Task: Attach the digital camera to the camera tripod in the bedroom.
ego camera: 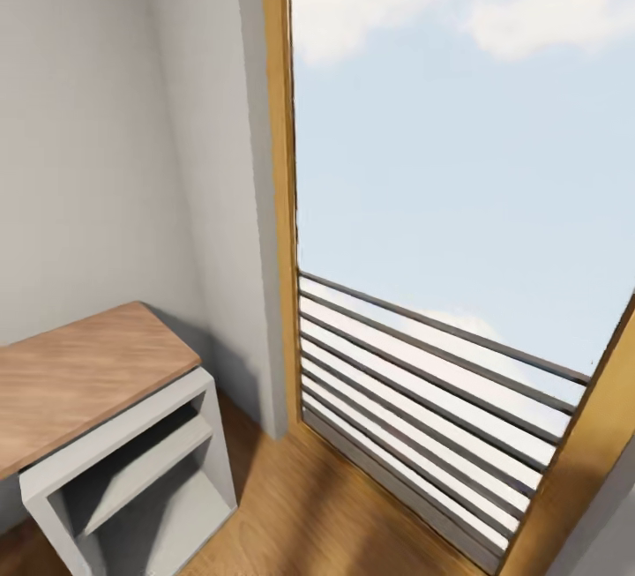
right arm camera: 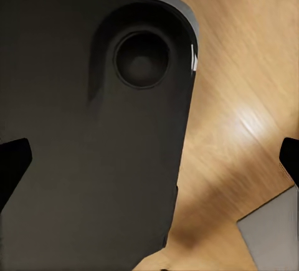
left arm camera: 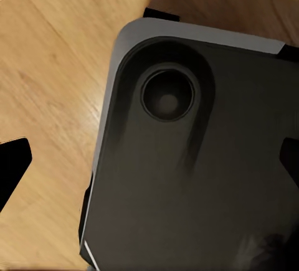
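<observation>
daylight floods in through the tall window (ego camera: 459, 205), leaving the head view bright and a little washed out, with the wall (ego camera: 97, 144) evenly lit and a soft shadow in the corner beside the desk (ego camera: 88, 364). both wrist views are dimmer and soft: the dark base (left arm camera: 193, 177) reads almost black with little detail, and it throws a blurred shadow over the floor (right arm camera: 243, 96). a pale streak of glare lies on the planks in the right wrist view, and edges everywhere look slightly smeared.
</observation>
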Available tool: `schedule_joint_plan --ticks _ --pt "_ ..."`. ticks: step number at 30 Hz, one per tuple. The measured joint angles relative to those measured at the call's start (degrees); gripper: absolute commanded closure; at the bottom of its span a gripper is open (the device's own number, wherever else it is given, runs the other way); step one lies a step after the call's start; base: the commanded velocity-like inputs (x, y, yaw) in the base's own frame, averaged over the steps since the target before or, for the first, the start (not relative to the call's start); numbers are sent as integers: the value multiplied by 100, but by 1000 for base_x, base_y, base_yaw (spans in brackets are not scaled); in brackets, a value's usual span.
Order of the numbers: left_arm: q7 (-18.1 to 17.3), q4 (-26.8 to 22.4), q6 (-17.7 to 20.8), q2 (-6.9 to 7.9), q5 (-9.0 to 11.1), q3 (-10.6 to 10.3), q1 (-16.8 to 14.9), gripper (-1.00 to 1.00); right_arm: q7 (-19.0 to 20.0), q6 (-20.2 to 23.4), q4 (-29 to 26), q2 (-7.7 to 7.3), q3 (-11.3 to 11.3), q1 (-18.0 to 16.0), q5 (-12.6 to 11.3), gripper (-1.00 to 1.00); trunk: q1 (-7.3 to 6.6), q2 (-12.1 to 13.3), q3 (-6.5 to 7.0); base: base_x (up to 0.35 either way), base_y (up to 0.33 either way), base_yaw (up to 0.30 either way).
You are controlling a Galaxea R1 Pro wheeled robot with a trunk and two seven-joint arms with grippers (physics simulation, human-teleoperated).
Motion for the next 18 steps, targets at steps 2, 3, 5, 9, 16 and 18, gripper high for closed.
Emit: schedule_joint_plan --ticks 2,3,5,9,16,18 --pt "0 0 0 4 0 -3 0 -100 0 -1 0 2 -2 0 1 -100 0 0 5 0 0 259" --pt "0 1 0 5 0 -4 0 -100 0 0 0 3 -3 2 0 -100 0 0 7 0 0 259" --pt "0 0 0 12 0 -4 0 -100 0 -1 0 3 -5 1 -3 -100 0 0 12 0 0 259" --pt "0 -1 0 16 1 -2 0 -100 0 -8 0 1 -6 0 -14 -100 0 0 22 0 0 259" --pt "0 0 0 9 1 1 0 -100 0 -164 0 -6 -6 0 -33 -100 0 0 38 0 0 258" --pt "0 0 0 12 0 -1 0 -100 0 -226 0 -15 -6 0 -30 -100 0 0 43 0 0 256"
